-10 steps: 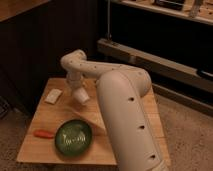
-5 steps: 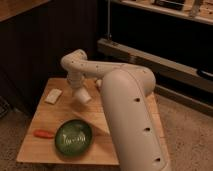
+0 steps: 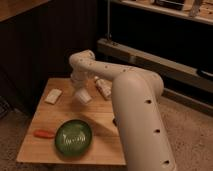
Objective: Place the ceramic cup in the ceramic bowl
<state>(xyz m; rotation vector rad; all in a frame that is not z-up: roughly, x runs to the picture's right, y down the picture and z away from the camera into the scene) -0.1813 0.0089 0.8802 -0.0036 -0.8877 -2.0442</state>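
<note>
The small white ceramic cup hangs tilted at the end of my gripper, over the middle of the wooden table. The gripper reaches down from the white arm and is shut on the cup. The glossy dark green ceramic bowl with pale markings inside sits near the table's front edge, below and slightly left of the cup, apart from it.
An orange carrot-like stick lies left of the bowl. A flat white block lies at the table's left. A white bottle-like object with a dark band lies right of the gripper. My thick white arm covers the table's right side.
The gripper with the cup has barely moved. The bowl, stick, block and bottle have not moved.
</note>
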